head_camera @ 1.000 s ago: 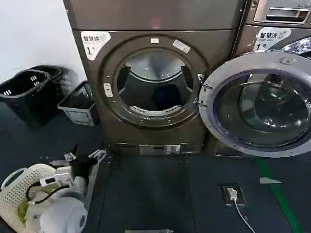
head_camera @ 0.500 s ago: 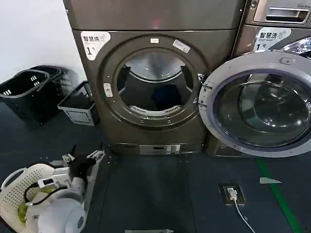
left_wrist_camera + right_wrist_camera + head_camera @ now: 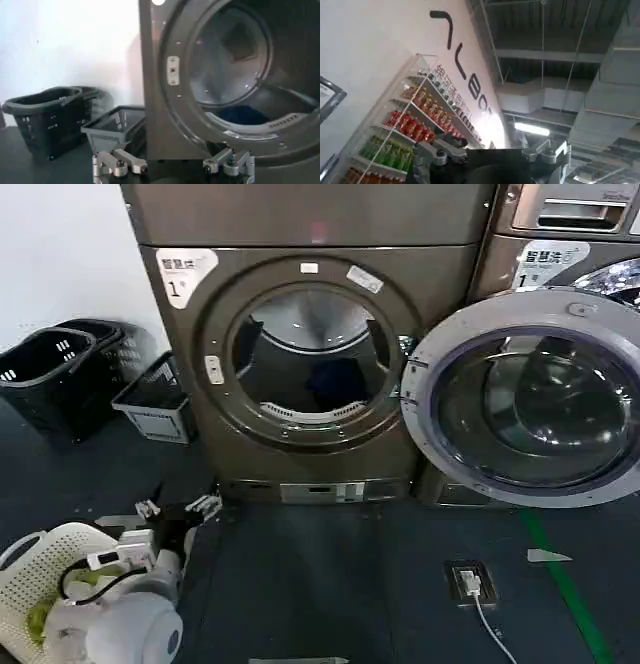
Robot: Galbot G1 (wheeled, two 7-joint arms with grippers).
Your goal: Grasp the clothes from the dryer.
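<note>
Your left gripper [image 3: 177,511] has crept toward the dryer [image 3: 310,334], fingers spread, holding nothing. Dark clothes [image 3: 335,382] lie inside the drum. Your right gripper [image 3: 492,155] is also spread and unladen.

White wall [image 3: 60,254], dark floor [image 3: 320,584], green floor stripe [image 3: 565,584].

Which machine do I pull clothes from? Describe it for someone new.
Two front-loaders stand side by side against the back. Take the dryer on the left, next to the white wall: bronze-brown, its door swung open to the right, something dark blue inside. Its neighbour has a silver panel.
</note>
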